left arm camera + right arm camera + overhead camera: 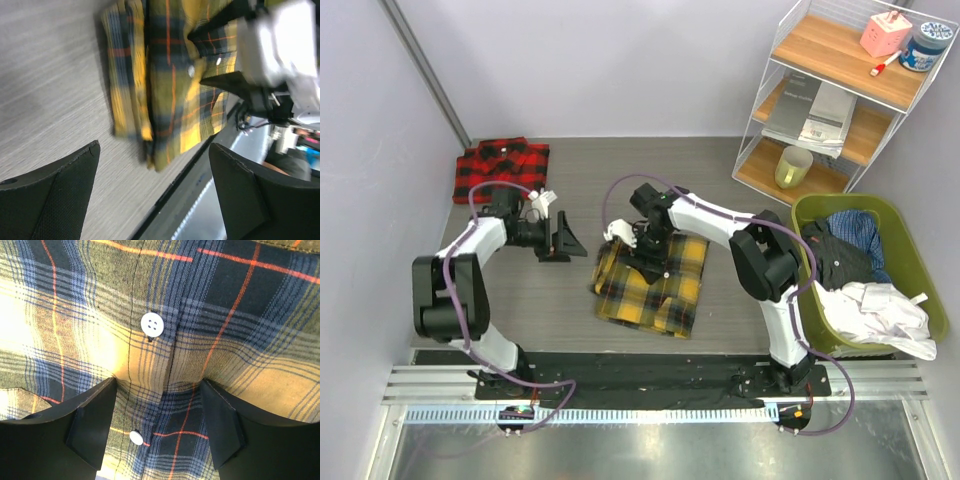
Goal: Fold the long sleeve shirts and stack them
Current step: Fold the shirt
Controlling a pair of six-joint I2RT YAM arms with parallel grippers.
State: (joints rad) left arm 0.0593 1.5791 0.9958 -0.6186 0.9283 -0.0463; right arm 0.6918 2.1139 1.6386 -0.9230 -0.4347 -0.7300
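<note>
From above we see the yellow shirt (672, 292) folded mid-tabletop (620, 170), under the right fingers (646, 258). The left wrist shows our left fingers (55, 195) wide, shirt lying beyond them. At the right wrist, the parted fingers press its buttoned front.

Blk/wht arms (480, 240), purple cables (604, 205)

grey wood-grain table (570, 300), yellow plaid shirt (675, 300) folded mid-table, red plaid shirt (500, 165) folded in the far-left corner, green laundry basket (850, 202) at right
</note>
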